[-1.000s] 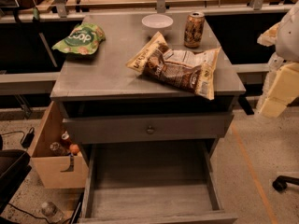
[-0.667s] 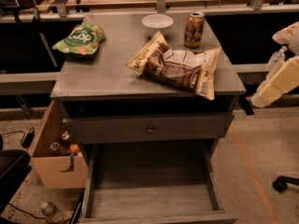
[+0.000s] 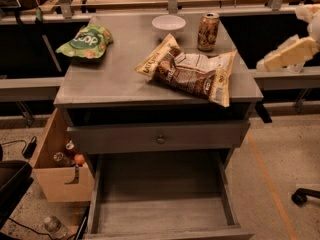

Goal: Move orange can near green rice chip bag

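Gripper: the gripper [image 3: 285,55] hangs off the right side of the counter [image 3: 115,81], out past its edge, a pale shape reaching in toward it.
Gripper state: released. It is touching nothing on the counter, and the can stands free.
Orange can: the orange can [image 3: 208,31] is upright at the back right of the counter, long axis vertical, silver top up.
Which way from the gripper: the can is to the left of the gripper in this view and further back, well apart from it. There is only one arm, so I judge this is its reach to make.
Neighbours: a white bowl [image 3: 168,22] sits just left of the can. The tan and brown chip bag [image 3: 190,73] sprawls near it on the front side.
Green rice chip bag: the green rice chip bag [image 3: 86,41] lies flat at the back left, well apart from the can.
Step in hand: approach, by my reading. The grasp is not yet made.
Next move calls for: coming in from the right, the side away from the bowl, and clear of the big bag.
Watch for: the bowl sits between can and green bag along the back of the counter, so the carry will likely need to lift over it or go around.
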Motion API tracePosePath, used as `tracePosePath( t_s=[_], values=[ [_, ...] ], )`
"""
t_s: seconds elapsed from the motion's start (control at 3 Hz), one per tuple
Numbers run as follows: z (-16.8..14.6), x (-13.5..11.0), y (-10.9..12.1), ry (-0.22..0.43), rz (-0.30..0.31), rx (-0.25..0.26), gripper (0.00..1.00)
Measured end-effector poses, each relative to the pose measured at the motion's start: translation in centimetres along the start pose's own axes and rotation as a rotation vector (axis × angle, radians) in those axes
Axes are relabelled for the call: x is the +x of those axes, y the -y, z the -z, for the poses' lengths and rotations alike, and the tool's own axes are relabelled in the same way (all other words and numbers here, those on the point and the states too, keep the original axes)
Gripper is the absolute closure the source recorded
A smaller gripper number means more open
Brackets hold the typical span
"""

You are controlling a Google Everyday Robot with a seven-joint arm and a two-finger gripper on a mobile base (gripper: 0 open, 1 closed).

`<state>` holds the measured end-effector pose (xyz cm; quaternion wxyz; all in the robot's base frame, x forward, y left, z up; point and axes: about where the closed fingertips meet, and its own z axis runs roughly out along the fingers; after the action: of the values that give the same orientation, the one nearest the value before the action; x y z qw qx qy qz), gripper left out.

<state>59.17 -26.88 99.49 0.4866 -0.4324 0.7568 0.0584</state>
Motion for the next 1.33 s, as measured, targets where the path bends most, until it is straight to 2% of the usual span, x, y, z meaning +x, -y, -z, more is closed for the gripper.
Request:
tracePosePath(
  t_s=[0.33,0.67,1.0,1.33],
  values=[
    [-2.5,-2.8,5.8,0.211,-0.021,0.120,0.00],
    [-2.4,-2.9,7.1,0.227,-0.030,0.163,0.00],
    [-2.6,-2.8,6.6,0.227,-0.037,0.153,0.00],
    [-2.7,-2.5,6.0,0.247,-0.078,0.158,0.00]
  ],
)
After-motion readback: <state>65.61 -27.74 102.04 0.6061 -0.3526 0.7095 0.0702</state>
